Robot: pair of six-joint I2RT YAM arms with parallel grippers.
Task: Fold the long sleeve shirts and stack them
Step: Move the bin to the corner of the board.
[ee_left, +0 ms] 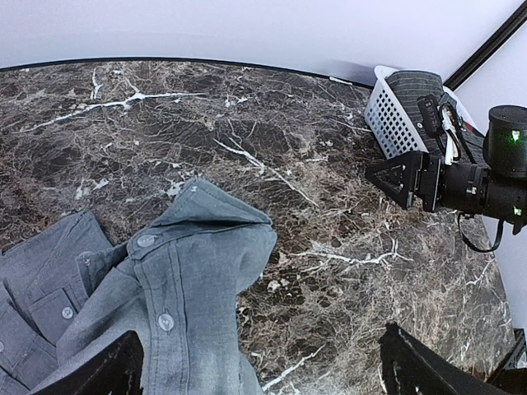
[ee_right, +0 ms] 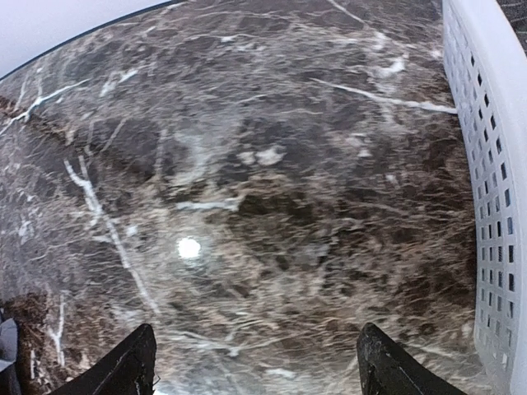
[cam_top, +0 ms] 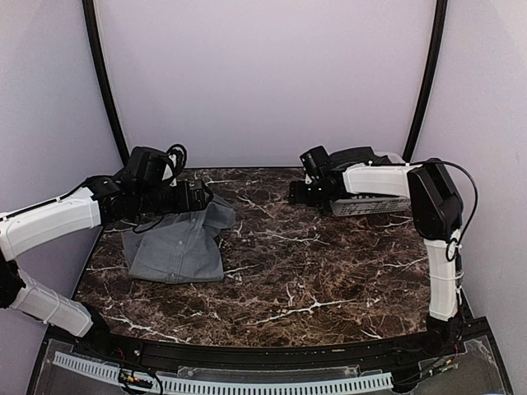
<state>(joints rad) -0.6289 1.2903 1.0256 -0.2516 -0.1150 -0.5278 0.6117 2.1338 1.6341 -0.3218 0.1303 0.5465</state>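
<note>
A mid-grey button-front long sleeve shirt [cam_top: 177, 247] lies roughly folded at the table's left side, its collar and button placket [ee_left: 165, 288] raised toward the middle. My left gripper [cam_top: 202, 196] hovers over the shirt's far right edge, open wide. In the left wrist view the cloth reaches up beside the left finger [ee_left: 107, 370], and no pad touches it. My right gripper [cam_top: 300, 192] hangs open at the back, left of the basket. Under its fingertips [ee_right: 123, 366] there is only bare marble. A dark grey cloth [ee_left: 416, 86] lies in the basket.
A white perforated basket [cam_top: 370, 204] stands at the back right, its wall [ee_right: 490, 164] close beside my right gripper. The dark marble tabletop [cam_top: 313, 271] ends in a black rim at the front. Pale walls enclose the back and sides.
</note>
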